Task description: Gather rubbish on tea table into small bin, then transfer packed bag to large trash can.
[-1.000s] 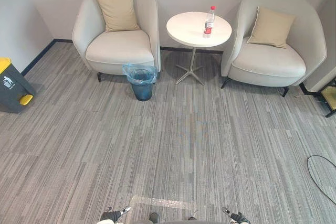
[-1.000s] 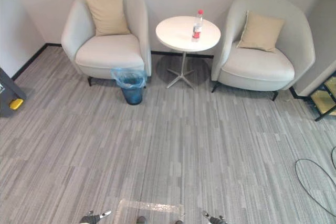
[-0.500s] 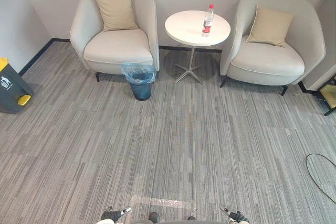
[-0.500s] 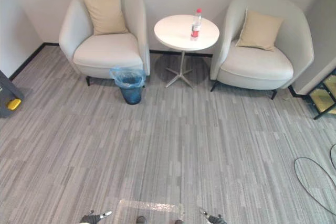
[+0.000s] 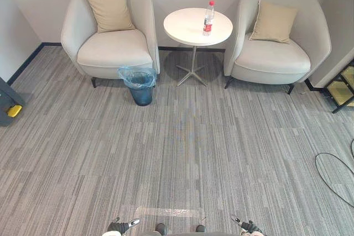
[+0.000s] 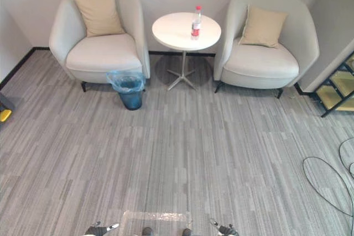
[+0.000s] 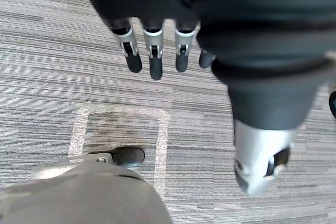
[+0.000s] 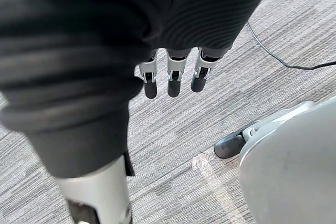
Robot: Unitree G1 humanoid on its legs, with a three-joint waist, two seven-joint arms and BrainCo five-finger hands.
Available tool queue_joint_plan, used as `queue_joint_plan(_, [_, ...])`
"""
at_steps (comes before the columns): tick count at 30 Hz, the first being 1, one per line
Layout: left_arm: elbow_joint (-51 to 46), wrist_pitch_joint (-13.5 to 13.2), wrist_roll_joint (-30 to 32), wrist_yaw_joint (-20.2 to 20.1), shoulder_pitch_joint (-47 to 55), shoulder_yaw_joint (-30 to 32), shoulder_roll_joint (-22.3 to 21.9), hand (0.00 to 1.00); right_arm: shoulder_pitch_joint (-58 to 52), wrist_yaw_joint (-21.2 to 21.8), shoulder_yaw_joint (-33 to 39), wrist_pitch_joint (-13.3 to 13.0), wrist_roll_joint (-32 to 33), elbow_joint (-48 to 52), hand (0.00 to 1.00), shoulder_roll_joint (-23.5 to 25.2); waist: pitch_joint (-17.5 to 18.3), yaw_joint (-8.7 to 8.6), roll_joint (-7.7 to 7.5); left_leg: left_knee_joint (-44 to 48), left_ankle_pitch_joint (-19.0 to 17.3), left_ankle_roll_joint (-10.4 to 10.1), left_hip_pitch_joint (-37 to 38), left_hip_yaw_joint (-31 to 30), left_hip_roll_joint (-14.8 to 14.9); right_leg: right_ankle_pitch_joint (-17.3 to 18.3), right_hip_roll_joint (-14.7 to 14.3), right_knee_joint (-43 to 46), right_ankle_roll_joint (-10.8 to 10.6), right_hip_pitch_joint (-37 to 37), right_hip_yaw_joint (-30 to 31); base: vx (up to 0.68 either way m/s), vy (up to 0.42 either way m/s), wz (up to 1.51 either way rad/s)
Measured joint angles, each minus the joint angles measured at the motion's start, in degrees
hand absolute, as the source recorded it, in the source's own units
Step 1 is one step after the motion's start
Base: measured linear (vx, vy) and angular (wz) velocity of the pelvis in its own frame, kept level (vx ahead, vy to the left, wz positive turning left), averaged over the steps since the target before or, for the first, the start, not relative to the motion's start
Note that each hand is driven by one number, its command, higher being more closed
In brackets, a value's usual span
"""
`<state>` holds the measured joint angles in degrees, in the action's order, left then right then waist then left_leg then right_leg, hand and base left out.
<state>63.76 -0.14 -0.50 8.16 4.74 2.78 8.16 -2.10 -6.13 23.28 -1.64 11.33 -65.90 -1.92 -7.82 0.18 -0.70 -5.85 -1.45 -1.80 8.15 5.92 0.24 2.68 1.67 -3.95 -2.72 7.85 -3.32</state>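
A clear plastic bottle [image 5: 208,18] with a red cap and red label stands upright on the round white tea table [image 5: 188,29] between two armchairs. The small bin [image 5: 138,84], lined with a blue bag, sits on the carpet by the left armchair's front corner. The large grey trash can [image 5: 6,106] with a yellow pedal shows at the far left edge. My left hand [image 7: 152,56] and right hand [image 8: 170,74] hang low over the carpet, far from the table, fingers straight and holding nothing. Both also peek in at the bottom edge, the left hand [image 5: 119,226] and the right hand [image 5: 249,227].
Two light grey armchairs [image 5: 108,48] [image 5: 271,53], each with a beige cushion, flank the table against the wall. A taped rectangle [image 5: 168,212] marks the carpet near me. A black rack [image 5: 343,84] stands at the right edge. Wide grey carpet lies between me and the table.
The whole picture has shifted left, so the camera has turned right; the large trash can now sits at the edge. The bottle and bin have not moved; both hands have shifted slightly.
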Motion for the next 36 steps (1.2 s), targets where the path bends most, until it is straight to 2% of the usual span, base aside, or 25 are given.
queue_joint_plan(2, [-0.04, 0.12, -0.06, -0.12, -0.28, 0.06, -0.11, 0.00, 0.21, 0.02, 0.01, -0.08, 0.16, 0.07, 0.00, -0.14, -0.42, -0.01, 0.27, 1.44, -0.87, -0.73, -0.52, 0.68, 0.42, 0.93, -0.27, 1.94, 0.98, -0.80, 0.56, -0.01, -0.055, -0.16])
queue_joint_plan(4, [-0.21, 0.50, -0.07, -0.71, -0.85, 0.59, -0.39, 0.00, 0.31, 0.07, 0.01, -0.16, 1.49, 0.33, 0.00, -0.31, -1.20, -0.01, 0.75, 8.10, -4.45, -1.20, -3.25, 1.33, 1.28, 3.02, -0.59, 5.69, 1.39, -2.21, 0.80, -0.02, -0.057, -0.15])
queue_joint_plan(6, [-1.98, 0.56, -0.07, -0.76, -0.88, 1.80, -1.11, 0.00, -0.54, 0.06, -0.11, -0.50, 3.73, 2.77, 0.00, -0.21, -2.22, -0.12, 1.62, 17.65, -9.18, -2.36, -6.38, 1.93, 3.17, 6.77, -1.28, 9.85, 2.34, -2.94, 0.47, -0.03, -0.082, -0.03])
queue_joint_plan(8, [-3.86, 0.60, -0.15, -0.78, -0.77, 3.15, -0.98, 0.00, -1.55, -0.16, -1.01, -0.71, 5.03, 4.66, 0.00, 0.91, -2.63, -0.06, 0.79, 28.89, -9.64, -2.71, -11.24, 4.12, 4.31, 9.00, -0.86, 12.51, 3.26, -3.92, 0.32, 0.00, -0.090, 0.09])
queue_joint_plan(10, [-6.25, 0.56, -0.76, -0.77, -0.05, 5.19, -1.74, 0.00, -1.60, -0.39, -1.40, -0.71, 5.95, 5.66, 0.00, 0.88, -3.50, 0.64, 0.53, 43.91, -8.51, -1.80, -18.10, 5.97, 6.50, 11.09, -0.68, 15.10, 4.10, -3.29, 0.98, 0.09, -0.104, -0.05])
queue_joint_plan(11, [-6.62, 0.53, -0.97, -0.69, 0.54, 5.39, -1.94, 0.00, -2.08, -0.65, -1.71, -0.72, 6.78, 6.41, 0.00, 0.95, -3.41, 0.60, 0.80, 47.10, -9.86, -1.47, -19.75, 6.36, 7.12, 11.73, -0.56, 15.43, 4.54, -2.26, 1.28, 0.14, -0.036, -0.10])
queue_joint_plan(13, [-6.95, 0.51, -1.46, -0.68, 0.65, 5.36, -2.05, 0.00, -1.93, -0.81, -2.60, -0.78, 6.89, 6.44, 0.00, 0.85, -3.47, 0.65, 0.98, 45.66, -11.02, -1.24, -21.97, 7.43, 7.25, 12.74, 0.04, 15.19, 4.81, -0.79, 2.55, 0.21, 0.030, -0.21])
queue_joint_plan(14, [-6.95, 0.49, -1.96, -0.65, 0.64, 5.33, -2.05, 0.00, -1.63, -0.81, -3.32, -0.76, 6.91, 6.37, 0.00, 0.87, -3.45, 0.87, 0.95, 41.77, -10.84, -1.35, -22.84, 7.89, 6.91, 12.96, 0.63, 14.54, 4.52, -0.41, 3.55, 0.31, 0.119, -0.52])
queue_joint_plan(16, [-6.94, 0.48, -2.03, -0.57, 0.41, 5.19, -2.18, 0.00, -1.08, -0.83, -3.89, -0.76, 6.92, 6.37, 0.00, 0.85, -3.41, 1.90, 1.00, 30.49, -8.19, -1.44, -23.66, 7.47, 4.89, 13.52, 1.81, 13.09, 3.62, 0.01, 6.04, 0.32, 0.171, -0.66])
queue_joint_plan(17, [-6.86, 0.48, -2.02, -0.55, 0.40, 5.02, -2.37, 0.00, -1.06, -0.91, -3.92, -0.77, 6.89, 6.35, 0.00, 0.67, -3.20, 2.10, 1.33, 23.22, -5.18, -1.86, -23.43, 6.56, 3.69, 13.91, 2.26, 12.23, 2.96, 0.31, 7.15, 0.40, 0.256, -0.71])
queue_joint_plan(18, [-6.09, 0.43, -2.04, -0.53, 0.57, 4.86, -2.44, 0.00, -1.12, -1.11, -3.81, -0.81, 6.84, 5.96, 0.00, -0.03, -2.68, 2.61, 1.82, 19.76, 0.58, -0.92, -22.68, 5.04, 2.85, 14.41, 2.66, 11.37, 1.92, 0.69, 8.45, 0.42, 0.269, -0.67])
queue_joint_plan(20, [-4.86, 0.49, -1.94, -0.55, -0.19, 4.46, -0.90, 0.00, -0.79, -1.13, -3.58, -0.61, 6.65, 3.92, 0.00, 0.94, -1.57, 2.60, -0.35, 20.95, -2.56, 1.04, -22.84, 6.67, 0.83, 13.77, 4.81, 11.75, 1.31, 0.85, 9.74, 0.42, 0.206, -0.36])
queue_joint_plan(21, [-4.26, 0.57, -1.98, -0.57, -0.63, 4.45, -0.69, 0.00, -0.89, -1.18, -3.03, -0.61, 6.60, 3.92, 0.00, 1.47, -1.25, 2.50, -0.86, 22.16, -3.55, 1.47, -22.78, 7.48, 0.55, 13.56, 5.46, 13.16, 0.92, 0.26, 10.04, 0.59, 0.229, -0.24])
queue_joint_plan(23, [-3.71, 0.53, -1.95, -0.50, -0.80, 4.22, -0.62, 0.00, -1.23, -0.99, -3.10, -0.59, 5.54, 3.95, 0.00, 1.47, -0.81, 3.49, -1.48, 22.09, -5.97, 3.10, -18.50, 10.63, -0.41, 13.02, 6.66, 21.68, -0.08, -1.64, 11.38, 0.47, 0.195, -0.49])
queue_joint_plan(24, [-3.51, 0.52, -1.92, -0.51, -0.80, 3.78, -0.50, 0.00, -1.02, -0.81, -3.13, -0.61, 4.63, 4.10, 0.00, 1.45, -0.71, 3.52, -1.52, 20.66, -6.19, 3.41, -16.21, 11.37, -0.69, 12.11, 6.68, 27.49, -1.86, -3.60, 11.71, 0.33, 0.144, -0.50])
queue_joint_plan(26, [-3.52, 0.62, -1.82, -0.56, -1.07, 1.68, 0.03, 0.00, -0.97, -0.53, -3.23, -0.73, 4.09, 5.32, 0.00, 1.44, -0.62, 2.44, -1.28, 17.03, -6.89, 3.87, -10.59, 11.25, -1.00, 7.38, 6.60, 46.62, -11.60, -11.27, 10.82, 0.44, 0.173, -0.26])
queue_joint_plan(27, [-3.43, 0.77, -1.81, -0.58, -1.51, 1.53, 0.08, 0.00, -1.06, -0.52, -3.23, -0.62, 3.53, 5.86, 0.00, 1.43, -0.73, 2.35, -1.28, 15.97, -7.31, 3.82, -8.32, 11.17, -1.00, 7.70, 6.88, 52.97, -11.11, -14.00, 9.25, 0.34, 0.106, -0.12])
queue_joint_plan(28, [-3.43, 0.90, -1.86, -0.59, -1.97, 1.46, -0.07, 0.00, -1.43, -0.50, -3.28, -0.61, 2.47, 6.51, 0.00, 1.44, -0.85, 2.18, -1.21, 14.54, -7.34, 3.81, -5.39, 11.20, -1.00, 8.96, 8.14, 58.21, -8.86, -16.77, 5.65, 0.30, 0.038, -0.09])
queue_joint_plan(29, [-3.44, 0.87, -1.89, -0.59, -2.32, 1.29, -0.58, 0.00, -1.40, -0.35, -3.30, -0.70, 2.13, 6.68, 0.00, 1.35, -1.41, 2.01, -0.31, 12.72, -7.34, 3.81, -1.70, 11.41, -0.61, 10.80, 9.10, 59.83, -5.64, -18.64, 2.02, 0.29, 0.018, -0.07])
queue_joint_plan(31, [-3.41, 0.80, -1.95, -0.59, -2.99, 0.72, -1.72, 0.00, -1.38, 0.01, -3.34, -0.80, 2.08, 7.72, 0.00, 1.51, -1.43, 1.38, -0.31, 11.57, -7.34, 3.81, 1.92, 11.47, 0.33, 12.98, 9.56, 56.06, -3.02, -20.86, -2.10, 0.29, -0.054, 0.07])
queue_joint_plan(32, [-3.39, 0.61, -1.95, -0.65, -3.36, 0.08, -2.86, 0.00, -1.30, 0.27, -3.55, -0.87, 2.07, 7.95, 0.00, 1.71, -1.44, 0.58, -0.40, 11.58, -7.34, 3.80, 2.85, 10.85, 1.11, 13.03, 9.33, 49.54, -2.41, -22.10, -4.32, 0.28, -0.157, 0.30])
queue_joint_plan(33, [-3.45, 0.54, -1.97, -0.75, -3.54, 0.12, -3.80, 0.00, -1.27, 0.29, -3.96, -1.21, 1.97, 8.28, 0.00, 1.91, -1.42, 0.02, -0.64, 11.26, -7.54, 3.47, 3.05, 10.62, 1.40, 10.40, 8.73, 39.66, -1.21, -23.24, -5.46, 0.22, -0.170, 0.30])
queue_joint_plan(34, [-3.45, 0.53, -1.99, -0.75, -3.61, 0.12, -3.81, 0.00, -1.27, 0.29, -4.03, -1.25, 1.95, 8.26, 0.00, 1.91, -1.37, -0.02, -0.74, 11.08, -7.72, 3.16, 3.15, 10.49, 1.39, 8.73, 8.35, 36.44, -0.99, -23.66, -5.30, 0.25, -0.213, 0.28])
queue_joint_plan(35, [-3.46, 0.42, -1.98, -0.68, -3.84, 0.17, -3.73, 0.00, -1.32, 0.26, -4.20, -1.23, 1.88, 8.03, 0.00, 2.15, -1.23, -0.24, -2.07, 10.84, -8.86, 1.29, 3.76, 9.00, 0.33, 0.38, 7.68, 26.19, -0.12, -23.80, -3.15, 0.23, -0.203, 0.12])
queue_joint_plan(36, [-2.80, 0.44, -1.97, -0.65, -4.82, 0.40, -4.09, 0.00, -0.59, 0.51, -3.97, -1.31, 2.15, 7.77, 0.00, 1.87, -2.09, -0.34, -1.20, 10.62, -10.21, -0.64, 4.48, 7.29, 0.70, 0.10, 6.73, 26.13, 0.31, -23.72, -2.79, 0.26, -0.222, -0.06])
